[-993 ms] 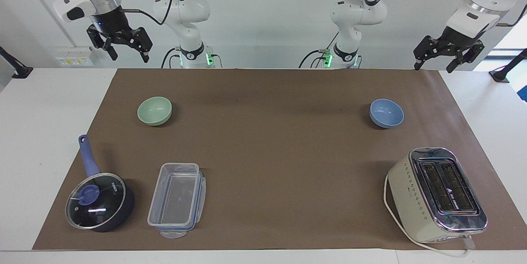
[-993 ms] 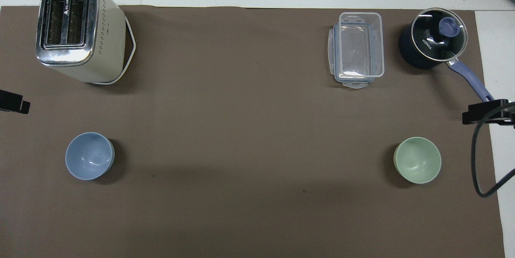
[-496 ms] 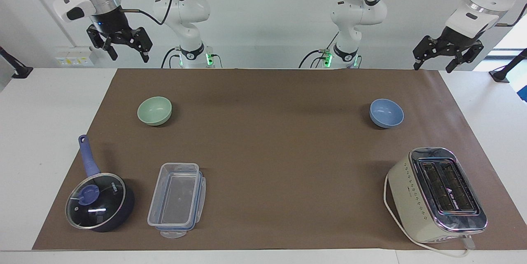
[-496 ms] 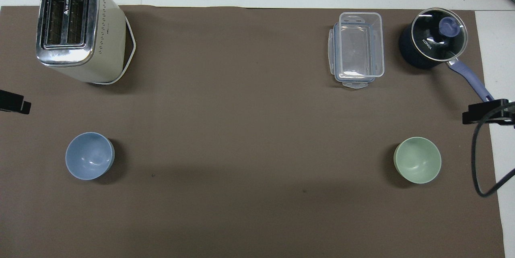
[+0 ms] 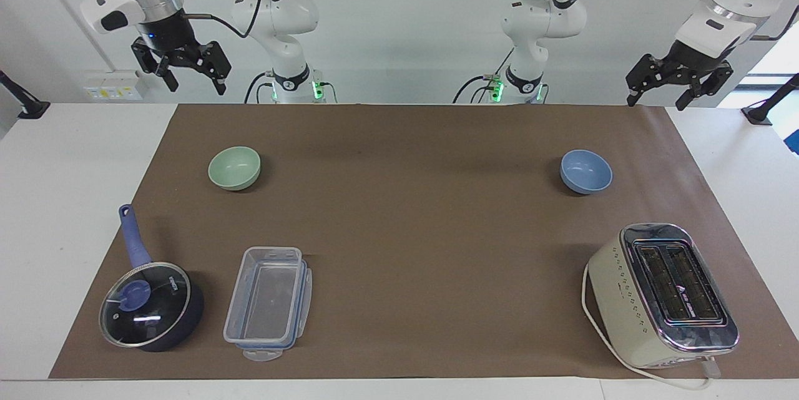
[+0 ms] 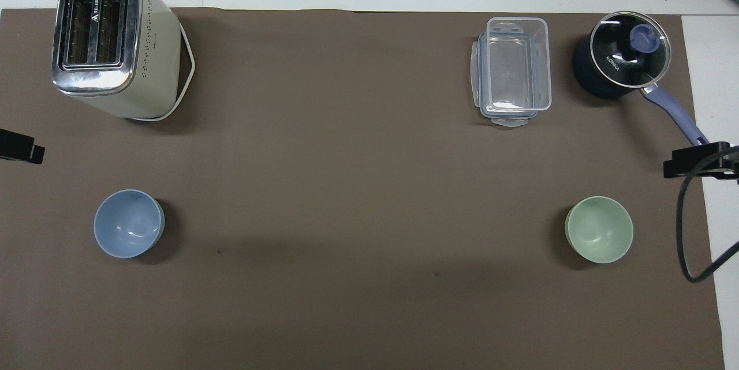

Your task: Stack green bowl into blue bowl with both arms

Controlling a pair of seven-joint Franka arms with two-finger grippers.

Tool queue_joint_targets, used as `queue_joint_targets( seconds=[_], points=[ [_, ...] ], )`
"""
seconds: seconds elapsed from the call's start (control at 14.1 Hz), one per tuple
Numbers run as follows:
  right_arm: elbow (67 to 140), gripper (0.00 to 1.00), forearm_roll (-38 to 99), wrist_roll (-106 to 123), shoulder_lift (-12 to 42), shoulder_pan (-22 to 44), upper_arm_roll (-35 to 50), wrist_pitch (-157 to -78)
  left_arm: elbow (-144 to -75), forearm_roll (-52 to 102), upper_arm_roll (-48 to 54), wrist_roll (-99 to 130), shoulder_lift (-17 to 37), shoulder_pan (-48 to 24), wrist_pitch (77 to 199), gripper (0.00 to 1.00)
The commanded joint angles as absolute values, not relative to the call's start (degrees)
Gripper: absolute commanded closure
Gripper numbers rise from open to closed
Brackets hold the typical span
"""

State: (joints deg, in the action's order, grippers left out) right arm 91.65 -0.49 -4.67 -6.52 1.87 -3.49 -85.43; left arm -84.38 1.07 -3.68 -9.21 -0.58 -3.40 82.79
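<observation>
Green bowl (image 5: pixel 234 167) was seen upper left of the facing view, blue bowl (image 5: pixel 586 171) upper right. Right gripper (image 5: pixel 191 77) and left gripper (image 5: pixel 656 93) were held high, fingers apart, empty. A rim pinch would probably be best.

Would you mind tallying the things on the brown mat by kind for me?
Bowls: 2, the green bowl and the blue bowl
Saucepans with lid: 1, the saucepan
Clear containers: 1, the container
Toasters: 1, the toaster
Total: 5
</observation>
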Motion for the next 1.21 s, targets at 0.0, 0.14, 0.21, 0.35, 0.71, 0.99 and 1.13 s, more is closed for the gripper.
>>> queue_joint_targets(
  seconds=[0.0, 0.14, 0.21, 0.35, 0.71, 0.99, 1.13],
  points=[
    [92.81, 0.0, -0.53, -3.51, -7.65, 1.32, -3.16, -85.52, -85.25, 0.35, -3.52, -8.53, -1.58, -3.69, 82.18, 0.0],
    [92.81, 0.0, -0.53, -3.52, -7.65, 1.32, -3.16, -85.52, -85.17, 0.35, -3.17, -8.52, -1.58, -3.87, 82.44, 0.0],
    [92.81, 0.0, -0.44, -3.52, -7.65, 1.32, -3.16, -85.52, -85.17, 0.35, -3.08, -8.53, -1.58, -3.87, 82.44, 0.0],
    [92.81, 0.0, -0.53, -3.43, -7.65, 1.32, -3.16, -85.52, -85.17, 0.35, -3.08, -8.44, -1.58, -3.87, 82.35, 0.0],
    [92.81, 0.0, -0.53, -3.43, -7.65, 1.32, -3.16, -85.52, -85.17, 0.44, -2.99, -9.22, -1.5, -3.78, 83.23, 0.0],
    [92.81, 0.0, -0.53, -3.52, -7.65, 1.32, -3.16, -85.52, -85.6, 0.53, -3.16, -9.49, -1.58, -2.9, 84.72, 0.0],
    [92.81, 0.0, -0.53, -3.52, -7.65, 1.32, -3.16, -85.52, -86.74, 0.53, -3.77, -9.58, -1.67, -2.81, 87.26, 0.0]
  ],
)
